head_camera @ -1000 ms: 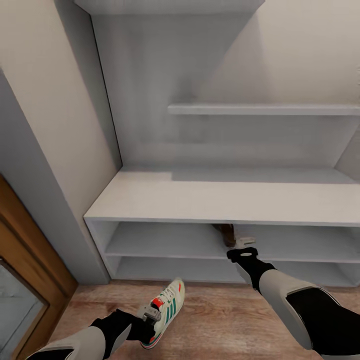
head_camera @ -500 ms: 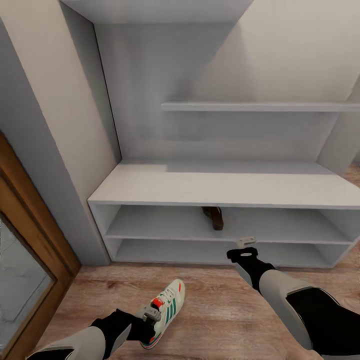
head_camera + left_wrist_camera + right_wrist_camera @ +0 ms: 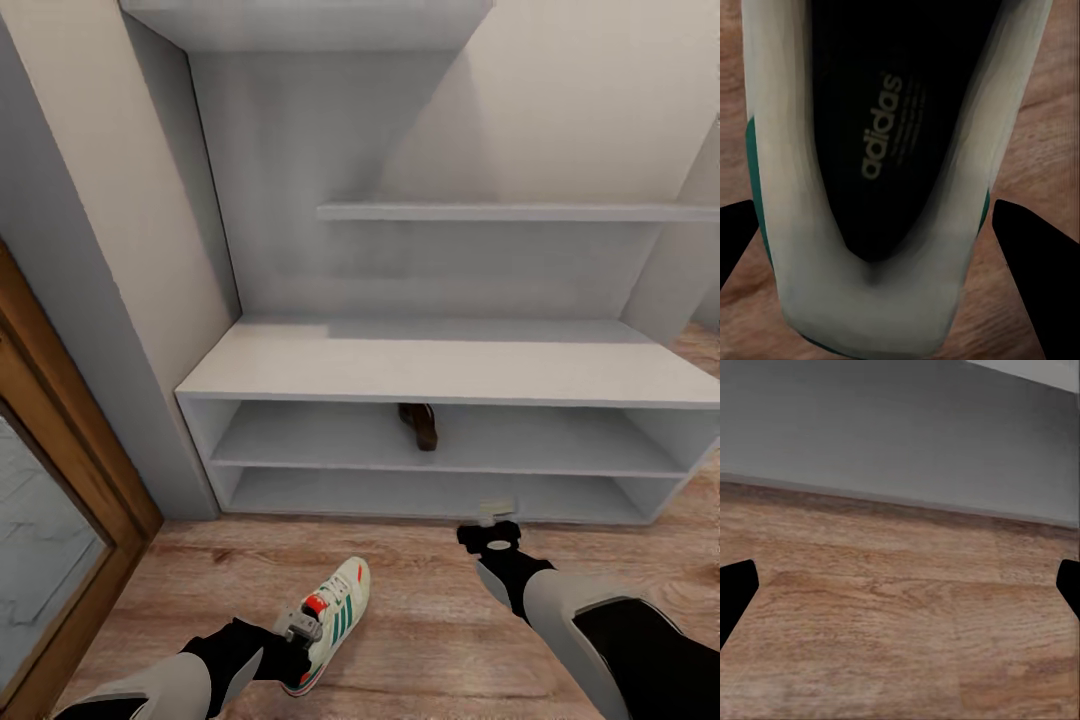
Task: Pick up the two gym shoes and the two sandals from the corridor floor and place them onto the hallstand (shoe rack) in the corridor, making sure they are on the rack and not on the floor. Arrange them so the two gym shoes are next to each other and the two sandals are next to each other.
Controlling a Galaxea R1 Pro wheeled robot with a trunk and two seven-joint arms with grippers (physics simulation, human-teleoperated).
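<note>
Gym shoe [image 3: 335, 622]: white, teal-striped, lower left, heel pinched by left hand [image 3: 300, 627].
Sandal [image 3: 418, 424]: brown leather, on hallstand [image 3: 440, 372] upper shelf, centre.
Right hand [image 3: 494, 513]: spread, over bare wood-plank floor [image 3: 420, 610].

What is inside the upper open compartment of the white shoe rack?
One brown sandal lies on the upper shelf of the shoe rack, near the middle. The bench top covers its rear part, so the back of the compartment cannot be seen.
</note>
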